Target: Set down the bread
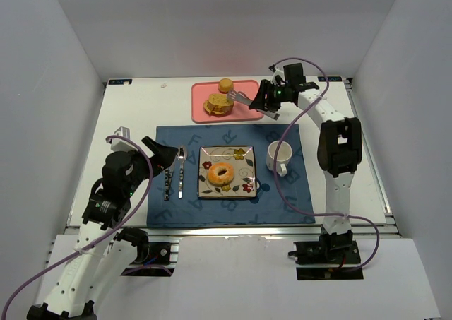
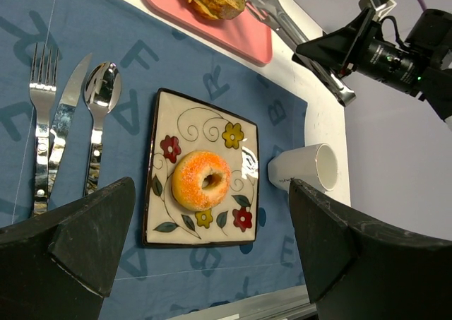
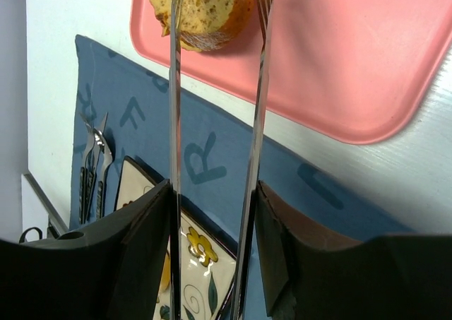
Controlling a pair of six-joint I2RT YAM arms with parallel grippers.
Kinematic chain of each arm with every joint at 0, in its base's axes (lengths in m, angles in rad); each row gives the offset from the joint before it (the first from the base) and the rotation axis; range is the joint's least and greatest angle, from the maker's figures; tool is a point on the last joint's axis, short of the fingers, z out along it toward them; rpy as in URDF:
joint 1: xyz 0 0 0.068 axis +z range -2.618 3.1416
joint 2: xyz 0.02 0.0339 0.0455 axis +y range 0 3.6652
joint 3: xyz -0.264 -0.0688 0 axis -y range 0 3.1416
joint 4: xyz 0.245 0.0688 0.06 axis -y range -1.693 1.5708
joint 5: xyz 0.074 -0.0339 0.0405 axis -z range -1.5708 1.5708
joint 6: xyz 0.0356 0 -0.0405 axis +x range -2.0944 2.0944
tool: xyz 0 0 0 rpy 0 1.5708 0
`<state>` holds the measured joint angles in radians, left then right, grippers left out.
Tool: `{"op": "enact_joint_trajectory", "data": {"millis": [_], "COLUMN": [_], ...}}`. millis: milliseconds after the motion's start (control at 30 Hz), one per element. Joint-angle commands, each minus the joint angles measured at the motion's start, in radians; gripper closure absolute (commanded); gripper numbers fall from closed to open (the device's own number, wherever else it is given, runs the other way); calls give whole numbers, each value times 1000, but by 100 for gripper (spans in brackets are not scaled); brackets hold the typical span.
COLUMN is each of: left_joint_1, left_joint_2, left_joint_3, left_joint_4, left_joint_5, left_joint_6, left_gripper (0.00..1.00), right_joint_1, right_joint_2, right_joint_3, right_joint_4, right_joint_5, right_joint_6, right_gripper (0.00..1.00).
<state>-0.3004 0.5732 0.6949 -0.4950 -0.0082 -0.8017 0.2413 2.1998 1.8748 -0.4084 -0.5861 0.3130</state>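
Grips metal tongs point(image 3: 258, 122) in right claw point(image 3: 212, 242), tips flanking toast-like slice point(image 3: 201, 9) on pink tray point(image 3: 339, 51); contact unclear. Holds left claw point(image 1: 164, 155) open near cutlery point(image 2: 63, 122), apart from bagel point(image 2: 201, 181) on flowered plate point(image 2: 176, 115).

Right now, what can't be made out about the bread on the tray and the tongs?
- Right wrist: tips of the tongs and the bread run off the top edge, so contact cannot be told.
- Left wrist: the bread is cut off by the top edge.
- Top external: two bread pieces show, but contact cannot be told.
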Motion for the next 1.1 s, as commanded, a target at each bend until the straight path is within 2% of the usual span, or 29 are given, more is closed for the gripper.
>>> {"op": "enact_joint_trajectory", "data": {"millis": [0, 267, 500, 700, 867, 1000, 1067], "left_joint_1": [1, 1, 1, 1, 3, 3, 3], "left_joint_2": [-3, -1, 4, 2, -7, -16, -19], "left_joint_3": [12, 20, 11, 14, 12, 12, 14], "left_joint_4": [1, -8, 4, 4, 1, 3, 6], "left_joint_5": [2, -1, 2, 1, -1, -6, -7], "left_joint_6": [-8, -8, -11, -8, -10, -11, -10], "left_gripper": [2, 2, 2, 2, 2, 2, 2], "right_joint_1": [-5, -5, -5, -11, -40, -56, -57], "right_joint_2": [15, 35, 28, -6, -55, -124, -149], "right_joint_3": [11, -12, -32, -55, -51, -46, -51], "right_joint_4": [43, 54, 94, 120, 135, 76, -12], "right_joint_5": [-31, -38, -133, -175, -222, -268, -287], "right_joint_6": [27, 43, 93, 121, 132, 42, -21], "right_gripper": [47, 46, 61, 82, 88, 90, 90]}}
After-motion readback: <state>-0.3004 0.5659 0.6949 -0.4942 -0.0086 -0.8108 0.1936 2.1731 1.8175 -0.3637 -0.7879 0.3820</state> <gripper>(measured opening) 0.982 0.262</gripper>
